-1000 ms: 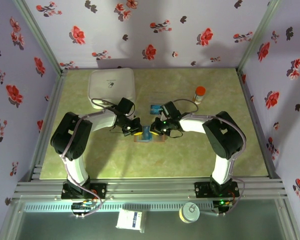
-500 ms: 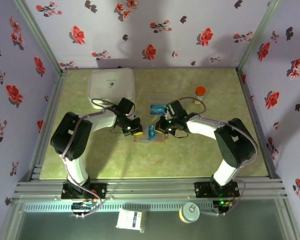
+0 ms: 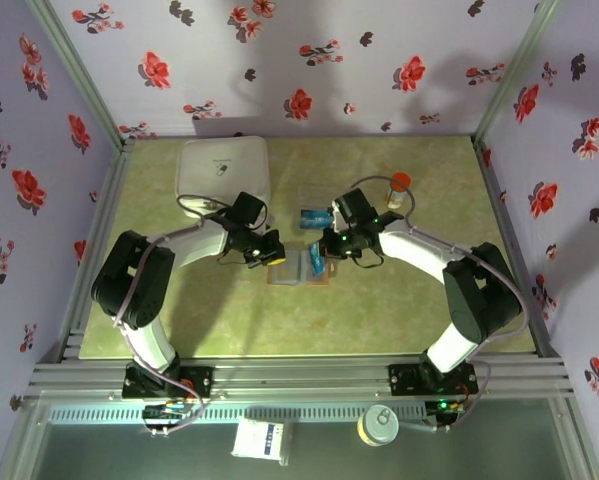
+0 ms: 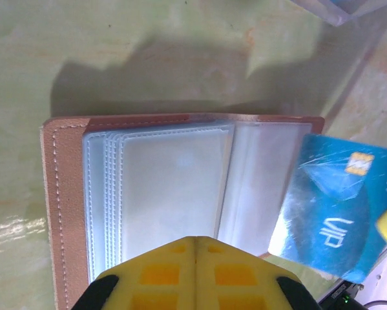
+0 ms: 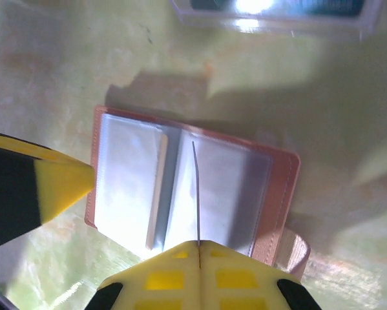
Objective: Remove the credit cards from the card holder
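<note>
I count one card holder (image 3: 294,272), lying open on the worktop, and two cards: a teal card (image 4: 335,206) pinched edge-on in my right hand (image 5: 198,248) over it, and a blue card (image 3: 312,217) in the clear tray (image 5: 258,24). My left hand (image 4: 194,242), pressed together, hangs low at the holder's edge.

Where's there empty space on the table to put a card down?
The biggest bare patch of table is the near strip, between the card holder and the arms' bases. The far right corner past the orange-capped bottle is free too. The middle is crowded: left gripper, right gripper with the teal card, clear tray and card holder.
</note>
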